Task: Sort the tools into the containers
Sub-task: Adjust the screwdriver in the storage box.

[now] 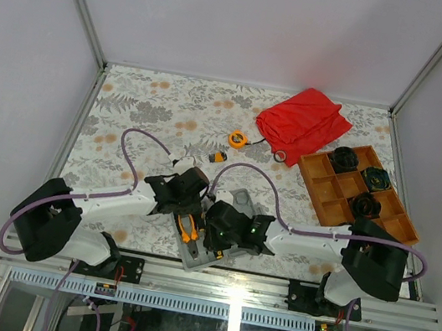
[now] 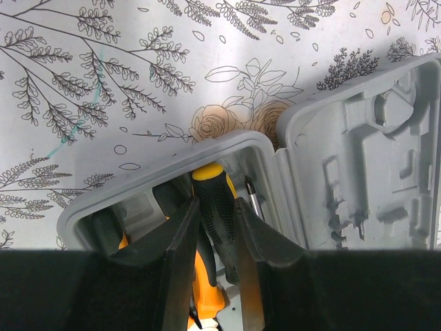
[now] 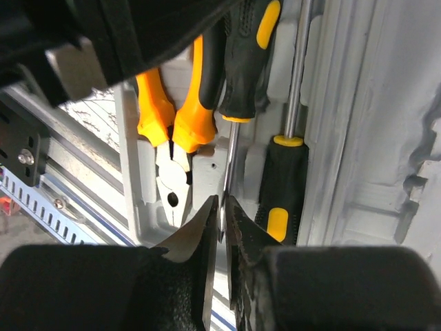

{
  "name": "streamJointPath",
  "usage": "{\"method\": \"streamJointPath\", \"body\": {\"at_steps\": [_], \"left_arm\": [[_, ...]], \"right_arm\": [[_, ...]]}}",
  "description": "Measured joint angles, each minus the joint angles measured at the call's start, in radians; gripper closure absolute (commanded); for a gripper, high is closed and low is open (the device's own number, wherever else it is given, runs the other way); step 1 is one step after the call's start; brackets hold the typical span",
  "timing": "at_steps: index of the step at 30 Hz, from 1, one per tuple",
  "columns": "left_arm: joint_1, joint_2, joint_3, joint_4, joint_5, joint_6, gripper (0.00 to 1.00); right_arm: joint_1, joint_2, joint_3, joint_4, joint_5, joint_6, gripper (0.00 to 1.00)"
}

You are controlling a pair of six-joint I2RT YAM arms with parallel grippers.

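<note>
Inside the left gripper (image 2: 216, 205) I hold the screwdriver (image 2: 208, 172) by its handle, right gripper (image 3: 221, 204) pinching the shaft; lower both ends level into the tray (image 2: 138, 183).

Before me, pliers (image 3: 180, 131) and screwdriver (image 2: 215, 200) lie together in the left tray (image 2: 138, 185); the tape measure (image 1: 237, 139) lies behind them.

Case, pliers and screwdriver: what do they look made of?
Case: grey moulded plastic, matte, with shaped recesses. Pliers: bare metal head, bright and shiny; glossy orange handles, probably plastic or a rubber coating. Screwdriver: black handle looks like plastic or rubber; thin shaft looks like polished steel, catching light.
</note>
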Motion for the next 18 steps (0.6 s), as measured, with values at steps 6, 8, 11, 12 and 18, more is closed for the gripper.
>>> {"method": "streamJointPath", "body": {"at_steps": [6,8,11,12,18], "left_arm": [[0.000,0.000,0.000,0.000,0.000,0.000,0.75],[0.000,0.000,0.000,0.000,0.000,0.000,0.75],[0.000,0.000,-0.001,0.000,0.000,-0.001,0.76],[0.000,0.000,-0.001,0.000,0.000,-0.003,0.76],[0.000,-0.001,-0.004,0.003,0.000,-0.008,0.78]], "right_arm": [[0.014,0.015,0.003,-0.021,0.014,0.013,0.91],[0.020,0.016,0.010,-0.034,0.031,0.019,0.93],[0.029,0.018,0.017,-0.051,0.053,0.026,0.97],[0.031,0.018,0.018,-0.054,0.057,0.027,0.98],[0.039,0.020,0.023,-0.065,0.076,0.042,1.00]]}}
